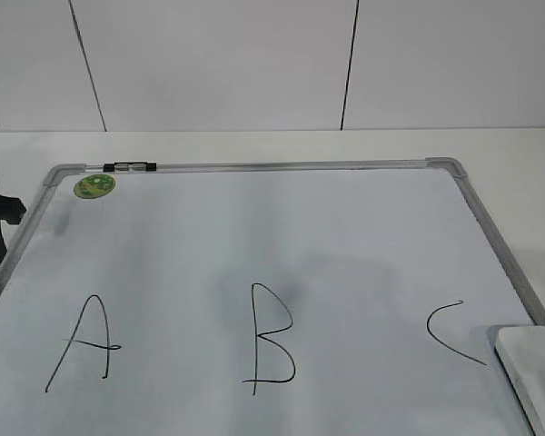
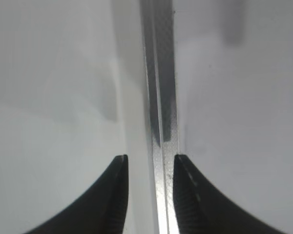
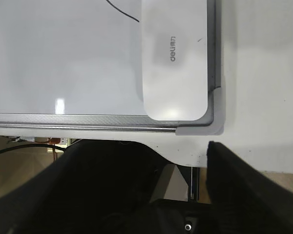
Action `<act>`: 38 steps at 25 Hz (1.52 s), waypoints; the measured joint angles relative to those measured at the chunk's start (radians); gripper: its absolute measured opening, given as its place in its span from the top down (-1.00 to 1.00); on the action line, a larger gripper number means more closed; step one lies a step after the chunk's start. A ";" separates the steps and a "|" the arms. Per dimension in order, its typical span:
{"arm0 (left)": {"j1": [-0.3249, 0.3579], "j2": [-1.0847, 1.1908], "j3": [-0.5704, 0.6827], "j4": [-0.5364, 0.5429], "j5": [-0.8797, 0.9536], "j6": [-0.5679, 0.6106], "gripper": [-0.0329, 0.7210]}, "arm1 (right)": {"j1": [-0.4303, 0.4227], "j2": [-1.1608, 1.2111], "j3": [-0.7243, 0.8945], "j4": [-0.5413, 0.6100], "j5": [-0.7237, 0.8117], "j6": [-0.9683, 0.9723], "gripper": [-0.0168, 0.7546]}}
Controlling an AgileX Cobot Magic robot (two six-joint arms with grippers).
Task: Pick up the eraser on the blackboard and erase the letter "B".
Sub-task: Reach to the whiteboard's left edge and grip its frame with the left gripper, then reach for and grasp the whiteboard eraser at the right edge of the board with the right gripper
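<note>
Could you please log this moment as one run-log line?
phase: pre-grasp | eraser: on blackboard corner, untouched | letter "B": intact | left gripper: open, straddling frame | right gripper: open

a white desk (image 1: 518, 159) runs back to a pale panelled wall (image 1: 218, 64) split by two dark vertical seams; soft, even light falls across both.

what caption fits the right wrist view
White eraser lying in the blackboard's framed corner, right gripper open above.
</note>
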 joint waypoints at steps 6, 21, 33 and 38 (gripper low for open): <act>0.000 0.011 0.000 0.000 -0.016 0.004 0.29 | 0.000 0.000 0.000 0.002 0.002 0.000 -0.56; 0.000 0.073 -0.008 0.001 -0.004 0.015 0.38 | 0.000 0.000 0.000 0.002 0.010 0.000 -0.56; -0.001 0.073 -0.010 -0.020 0.002 0.000 0.87 | 0.000 0.005 0.000 0.004 0.012 0.000 -0.56; -0.001 0.073 -0.010 -0.020 0.002 -0.002 0.87 | 0.000 0.078 0.000 0.002 0.012 0.015 -0.58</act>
